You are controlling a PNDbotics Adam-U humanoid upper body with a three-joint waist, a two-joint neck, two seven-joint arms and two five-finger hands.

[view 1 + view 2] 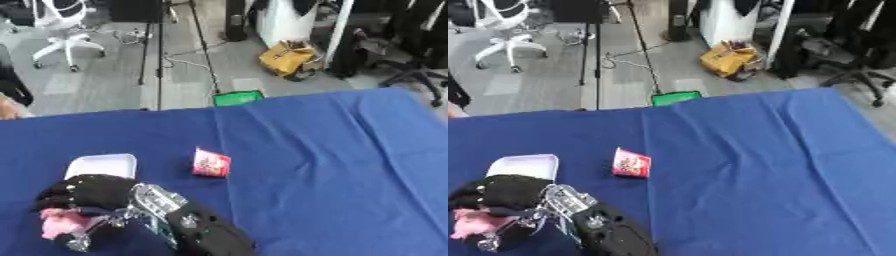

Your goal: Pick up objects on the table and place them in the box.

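My right hand (87, 192), black with a silver wrist, sits at the lower left of the blue table (332, 165). Its fingers curl over a soft pink object (59, 222) that shows below and to the left of the hand. A shallow white box (103, 165) lies just behind the hand, its near edge hidden by the fingers. A small red and white paper cup (211, 163) lies on the cloth to the right of the box, apart from the hand. My left hand shows in no view.
The table's far edge runs across the upper middle. Beyond it on the floor are a green item (238, 98), a yellow bag (287, 57), a stand's legs (159, 60) and office chairs (61, 30).
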